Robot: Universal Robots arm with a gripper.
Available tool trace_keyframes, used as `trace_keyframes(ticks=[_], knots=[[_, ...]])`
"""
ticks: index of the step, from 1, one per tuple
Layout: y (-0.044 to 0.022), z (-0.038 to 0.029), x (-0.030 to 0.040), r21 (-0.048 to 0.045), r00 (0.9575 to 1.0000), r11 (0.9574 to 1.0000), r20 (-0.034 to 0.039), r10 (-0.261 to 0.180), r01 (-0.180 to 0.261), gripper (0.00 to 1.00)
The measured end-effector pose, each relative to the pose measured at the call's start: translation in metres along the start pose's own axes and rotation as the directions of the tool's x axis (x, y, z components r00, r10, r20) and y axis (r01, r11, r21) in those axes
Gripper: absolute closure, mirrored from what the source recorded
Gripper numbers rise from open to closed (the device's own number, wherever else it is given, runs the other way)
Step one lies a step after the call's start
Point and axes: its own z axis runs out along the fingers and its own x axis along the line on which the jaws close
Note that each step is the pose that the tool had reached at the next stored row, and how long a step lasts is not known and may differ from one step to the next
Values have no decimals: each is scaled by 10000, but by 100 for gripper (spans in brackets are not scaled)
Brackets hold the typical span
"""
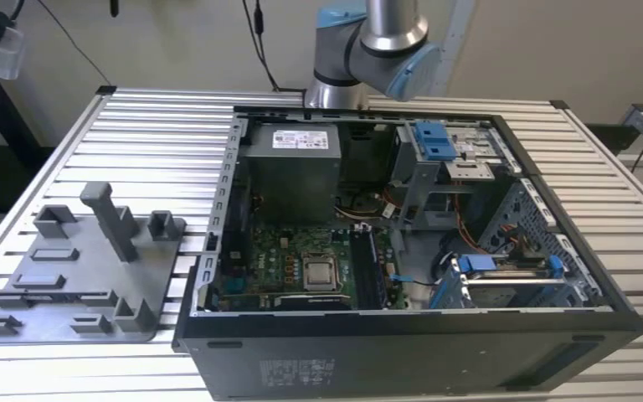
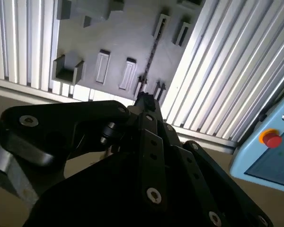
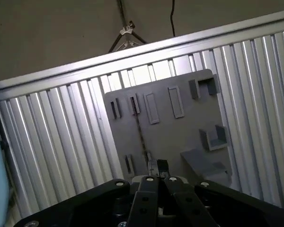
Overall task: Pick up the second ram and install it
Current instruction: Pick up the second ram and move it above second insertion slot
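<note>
While gripper (image 3: 158, 165) hangs above grey tray (image 3: 189, 127), pinched narrow w/ nothing held, second ram (image 3: 141, 137) sits edge-on on tray, well below gripper tips

We've got the computer case (image 1: 411, 360) on the table (image 1: 154, 126), and the tray (image 1: 76, 314) with the second ram (image 3: 140, 137) in it sits at the exterior view's left of the case. The arm (image 1: 372, 50) stands behind the case.
</note>
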Motion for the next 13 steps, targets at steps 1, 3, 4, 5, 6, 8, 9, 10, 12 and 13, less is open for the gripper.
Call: trace_keyframes(ticks=[1, 3, 4, 5, 6, 8, 9, 10, 12, 13], knots=[[0, 1, 0, -2, 9999, 9999, -4, -154, 154, 89], [1, 3, 0, -10, 9986, 9986, -9, -522, 522, 89], [0, 5, 0, -12, 9975, 9975, -11, -706, 706, 89], [1, 5, 0, -16, 9961, 9961, -13, -878, 878, 89], [1, 6, 0, -19, 9944, 9944, -15, -1056, 1056, 89], [0, 6, 0, -28, 9900, 9900, -22, -1412, 1412, 89], [0, 6, 0, -31, 9875, 9875, -23, -1574, 1574, 89], [0, 6, 0, -34, 9851, 9851, -25, -1722, 1722, 89], [0, 7, 1, -39, 9812, 9812, -27, -1927, 1927, 89], [-1, 7, 2, -41, 9795, 9795, -29, -2016, 2016, 89]])
